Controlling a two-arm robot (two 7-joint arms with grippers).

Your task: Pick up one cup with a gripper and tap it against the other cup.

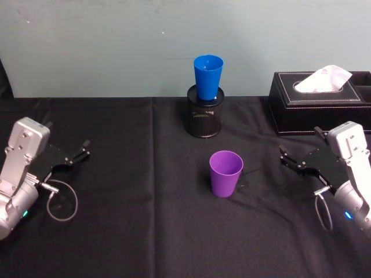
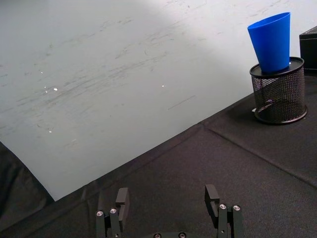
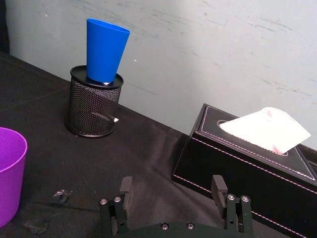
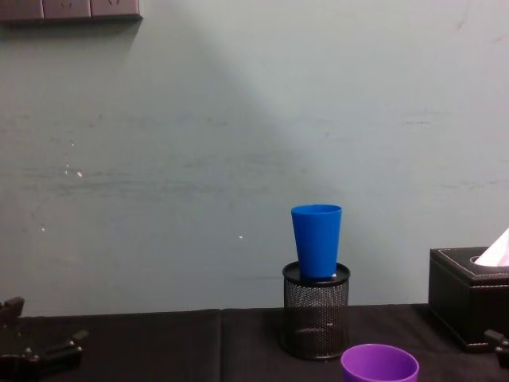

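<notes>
1. Two cups are standing apart, only one of them on the black tablecloth point(image 1: 145, 231). The purple cup point(image 1: 225, 172) is sitting upright, mouth up, near the middle of the table. Bare cloth is lying on every side of it, so a claw is getting free access to its side from either flank.
2. The blue cup point(image 1: 208, 77) is standing upright on top of the black mesh pen holder point(image 1: 205, 116), behind the purple cup and toward the back of the table. This perch is raising it well above the cloth. The purple cup is therefore likely needing a lift to that height before any tap.
3. The right claw point(image 1: 288, 159) is waiting low at the right of the table, near the purple cup and just in front of the black tissue box point(image 1: 316, 107). Its two fingers are spread wide with nothing between them and are pointing toward the table's middle. Being the nearer one, it is looking the likelier to do the picking.
4. The left claw point(image 1: 78, 153) is lying low at the left of the table, well apart from both cups. Its fingers are likewise spread and empty, and it is looking parked.
5. Neither cup is being touched, so the pick-up is not yet beginning. The blue cup is balancing high on a narrow base, so a hard knock is risking a topple and a gentle contact is seeming wiser.
</notes>
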